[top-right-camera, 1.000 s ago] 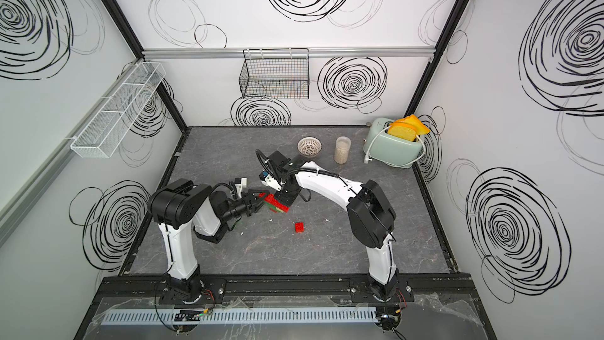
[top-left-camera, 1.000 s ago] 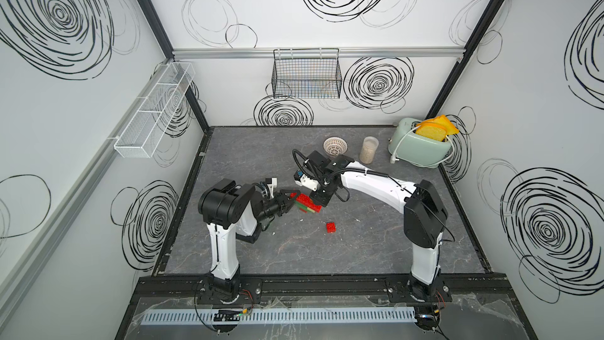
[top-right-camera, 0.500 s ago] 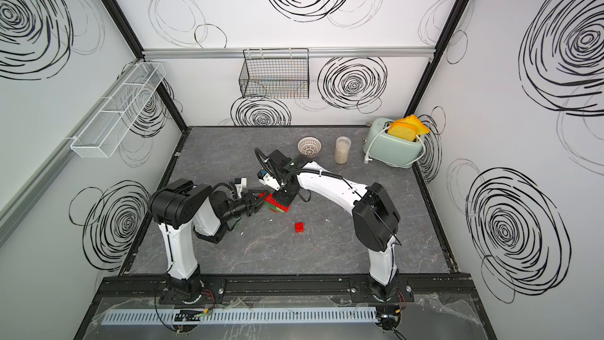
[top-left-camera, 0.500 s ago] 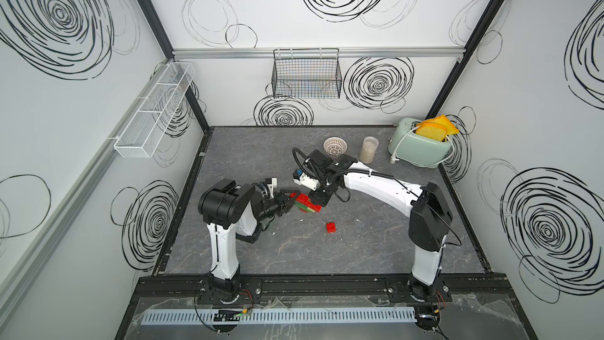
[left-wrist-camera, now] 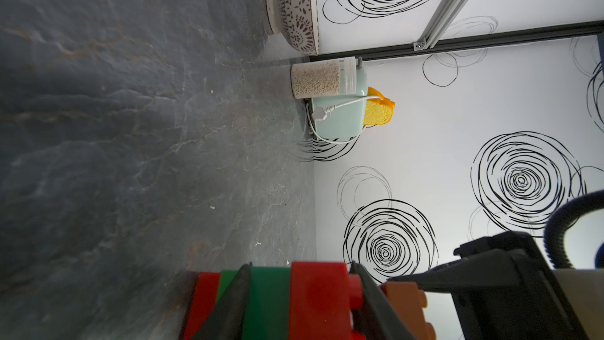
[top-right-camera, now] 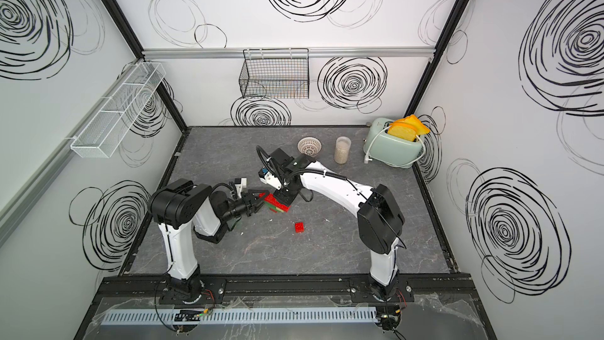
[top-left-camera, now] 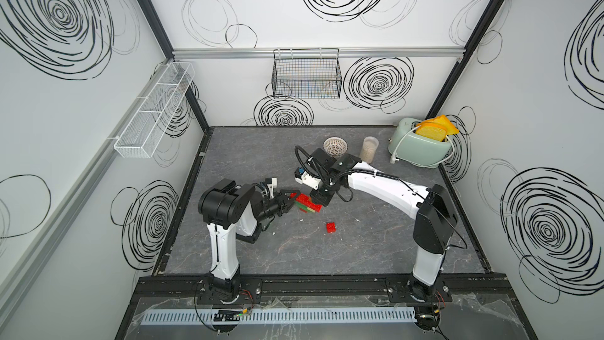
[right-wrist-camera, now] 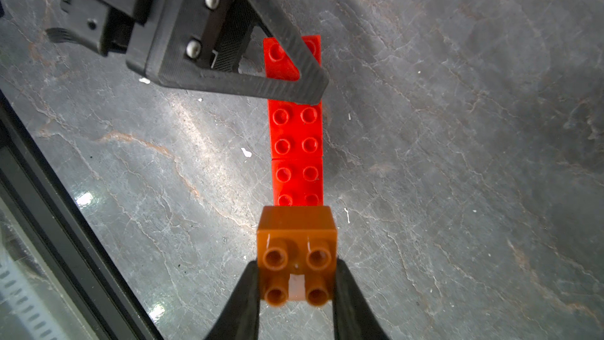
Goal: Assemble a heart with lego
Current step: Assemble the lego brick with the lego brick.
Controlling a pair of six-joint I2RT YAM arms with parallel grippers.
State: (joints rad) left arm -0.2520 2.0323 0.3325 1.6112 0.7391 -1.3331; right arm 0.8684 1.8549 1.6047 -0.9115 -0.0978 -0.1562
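Observation:
The partly built heart [top-left-camera: 307, 203] [top-right-camera: 277, 203] is a stack of red, green and lime bricks in the middle of the table. My left gripper [top-left-camera: 292, 198] [left-wrist-camera: 302, 266] is shut on the heart's end, clamping its green and red layers. One of the left gripper's fingers [right-wrist-camera: 294, 70] crosses the top red row [right-wrist-camera: 295, 145]. My right gripper [right-wrist-camera: 295, 266] [top-left-camera: 322, 199] is shut on an orange brick [right-wrist-camera: 295, 233] [left-wrist-camera: 405, 296], studs up, over the other end of that row. I cannot tell whether the two touch. A loose red brick [top-left-camera: 330, 227] [top-right-camera: 299, 226] lies nearer the front.
A patterned bowl [top-left-camera: 335, 146], a jar of grains [top-left-camera: 369, 149] and a mint toaster with toast [top-left-camera: 420, 150] stand along the back right. A black wire basket [top-left-camera: 307, 75] hangs on the back wall. A white rack [top-left-camera: 153, 116] hangs on the left wall.
The right arm's elbow has swung slightly to the right while its gripper stays over the stack. The left gripper and the stack have not moved.

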